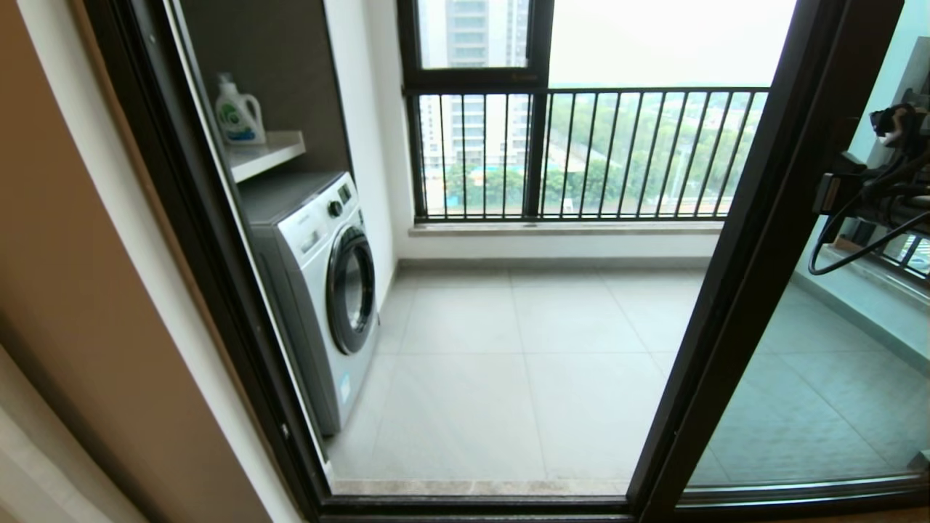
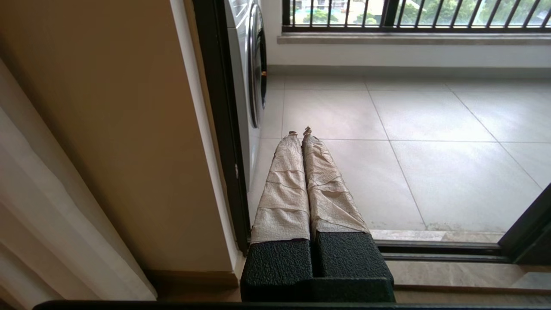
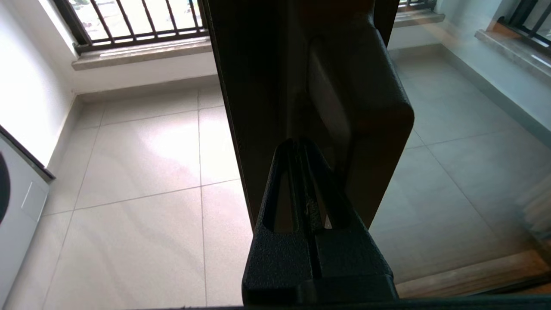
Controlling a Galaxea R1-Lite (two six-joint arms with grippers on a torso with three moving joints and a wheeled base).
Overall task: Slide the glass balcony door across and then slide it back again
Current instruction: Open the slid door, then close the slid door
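Observation:
The glass balcony door (image 1: 755,247) stands on the right of the doorway, its dark stile slanting down to the floor track and its glass (image 1: 821,392) to the right of that. My right arm (image 1: 872,196) reaches in at the stile from the right edge. In the right wrist view the right gripper (image 3: 299,142) is shut with nothing between its fingers. Its tips are up against the dark stile (image 3: 258,86), just beside the slim pull handle (image 3: 366,107). My left gripper (image 2: 300,131), with tape-wrapped fingers, is shut and empty, low near the left door jamb (image 2: 221,129).
A white washing machine (image 1: 320,290) stands on the balcony's left, under a shelf (image 1: 265,152) with a detergent bottle (image 1: 238,112). The black barred railing (image 1: 581,152) closes the far side. A pale curtain (image 2: 51,215) hangs on the left. The floor track (image 2: 439,249) runs across the threshold.

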